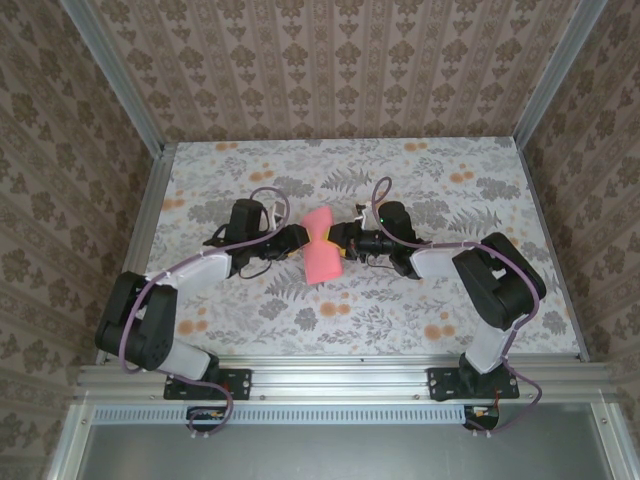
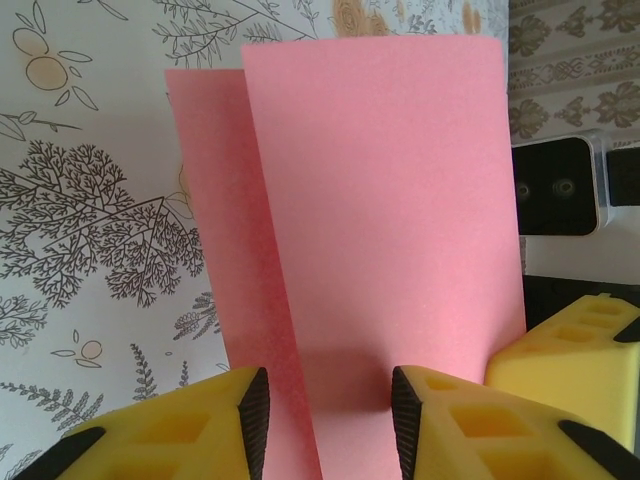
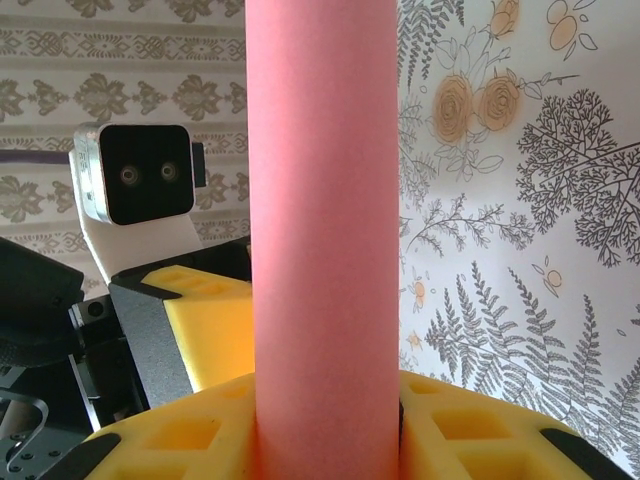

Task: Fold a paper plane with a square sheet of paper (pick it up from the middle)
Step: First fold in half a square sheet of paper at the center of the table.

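The pink-red paper [image 1: 320, 245] is lifted off the table between the two grippers, pinched narrow in the middle and flaring at both ends. My right gripper [image 1: 347, 240] comes in from the right. In the right wrist view its jaws [image 3: 325, 425] are shut on the paper [image 3: 325, 200], which bulges into a rounded band between them. My left gripper [image 1: 298, 238] faces it from the left. Its fingertips [image 2: 330, 405] stand apart over two overlapping layers of the paper [image 2: 380, 200], and I see no contact with the pads.
The tabletop [image 1: 450, 180] has a grey fern and orange flower print and is walled by patterned panels and aluminium posts. The right gripper's yellow finger [image 2: 570, 350] is close beside the left jaws. The left wrist's camera block [image 3: 145, 175] faces the right wrist.
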`<control>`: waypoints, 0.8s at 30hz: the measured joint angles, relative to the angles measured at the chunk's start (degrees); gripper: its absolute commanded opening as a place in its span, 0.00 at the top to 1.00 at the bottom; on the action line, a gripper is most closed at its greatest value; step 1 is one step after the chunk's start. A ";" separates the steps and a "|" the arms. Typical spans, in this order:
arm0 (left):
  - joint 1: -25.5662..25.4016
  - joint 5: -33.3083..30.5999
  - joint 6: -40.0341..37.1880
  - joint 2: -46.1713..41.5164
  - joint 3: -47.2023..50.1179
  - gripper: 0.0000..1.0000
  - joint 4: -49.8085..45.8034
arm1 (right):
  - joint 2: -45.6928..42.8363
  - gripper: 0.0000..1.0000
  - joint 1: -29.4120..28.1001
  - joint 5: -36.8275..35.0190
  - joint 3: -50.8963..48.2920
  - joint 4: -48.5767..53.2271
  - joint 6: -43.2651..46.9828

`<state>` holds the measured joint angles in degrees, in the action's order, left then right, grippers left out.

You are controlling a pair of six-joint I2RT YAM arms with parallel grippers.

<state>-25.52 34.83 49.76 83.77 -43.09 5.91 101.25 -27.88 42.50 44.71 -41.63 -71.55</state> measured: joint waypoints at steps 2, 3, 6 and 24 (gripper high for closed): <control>0.00 -0.04 -0.02 0.00 0.00 0.61 0.13 | 0.04 0.65 0.00 0.00 -0.11 -0.46 -0.26; 0.00 -0.09 -0.02 0.00 0.00 0.61 0.11 | 0.09 0.65 0.00 0.00 -0.11 -0.50 -0.31; 0.00 -0.09 -0.02 0.00 0.00 0.60 0.11 | 0.20 0.65 0.00 0.00 -0.11 -0.59 -0.48; -1.46 0.37 1.51 -0.02 0.39 0.74 2.27 | 1.92 0.66 0.26 0.26 -0.22 -2.49 -1.38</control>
<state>-26.98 35.20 51.27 83.74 -42.70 8.19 103.18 -27.62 42.76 44.49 -44.12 -72.93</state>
